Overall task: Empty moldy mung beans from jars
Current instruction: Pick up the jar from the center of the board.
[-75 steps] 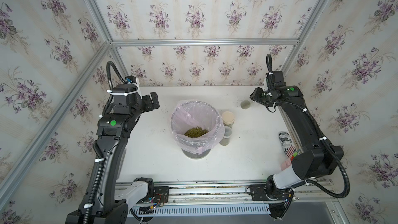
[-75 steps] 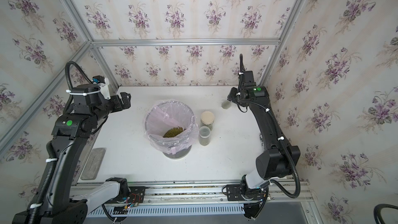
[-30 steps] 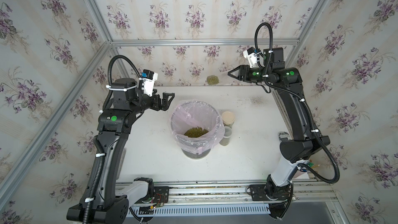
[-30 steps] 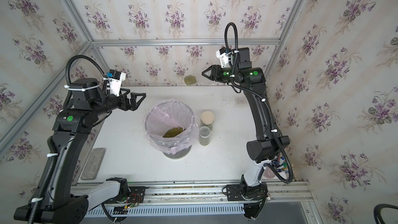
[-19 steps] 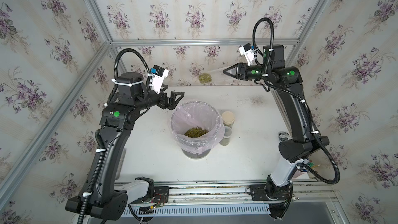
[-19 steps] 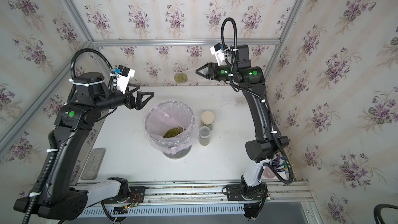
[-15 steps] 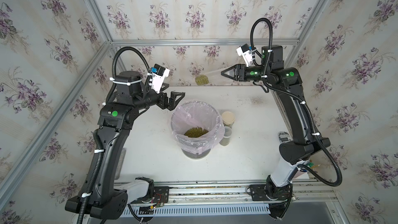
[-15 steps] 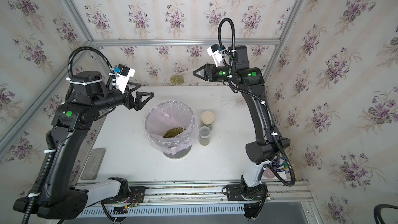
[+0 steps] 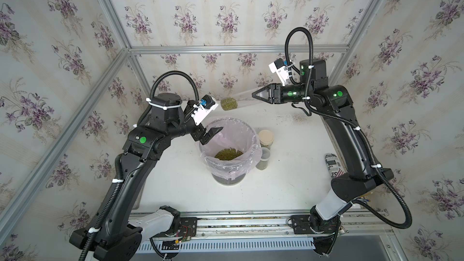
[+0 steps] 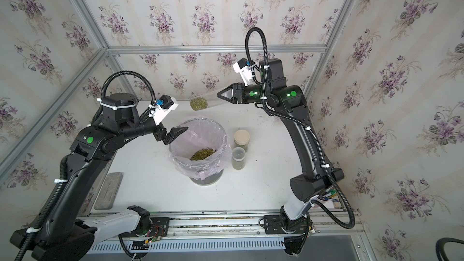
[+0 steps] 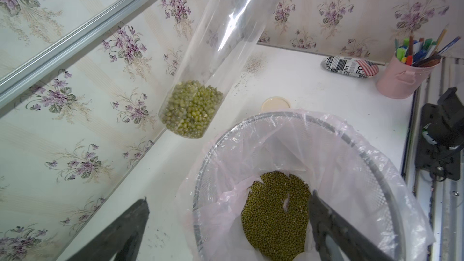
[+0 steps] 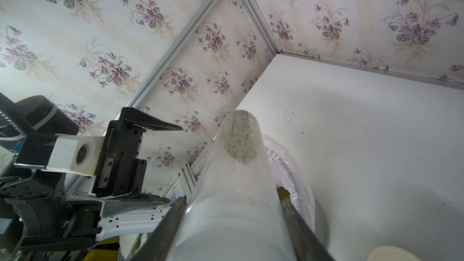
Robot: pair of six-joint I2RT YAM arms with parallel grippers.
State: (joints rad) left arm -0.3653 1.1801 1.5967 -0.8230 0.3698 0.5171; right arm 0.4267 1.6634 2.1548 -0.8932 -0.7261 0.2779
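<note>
In both top views my right gripper [image 9: 256,94] [image 10: 222,94] is shut on a tall clear jar [image 9: 238,99] [image 10: 208,100], held almost level in the air behind the bin. Mung beans [image 9: 229,103] [image 11: 192,109] sit at the jar's far end. In the right wrist view the jar [image 12: 238,184] fills the gap between my jaws. My left gripper [image 9: 213,134] [image 11: 228,204] hangs open and empty at the left rim of the bag-lined bin [image 9: 251,131]. More mung beans [image 9: 228,153] [image 11: 276,212] lie in the bin. Right of it stand a tan-lidded jar [image 9: 266,138] and a shorter jar [image 9: 263,160].
A black-and-white printed can [image 9: 332,164] [image 11: 349,67] lies near the table's right edge, and a pink cup of pens [image 11: 406,76] stands beside it. A grey slab [image 10: 109,189] lies at the left edge. Papered walls close in on three sides.
My right gripper has lifted the jar from the back right of the table and carried it left, tilting it flat. My left gripper has swung right to the bin's rim.
</note>
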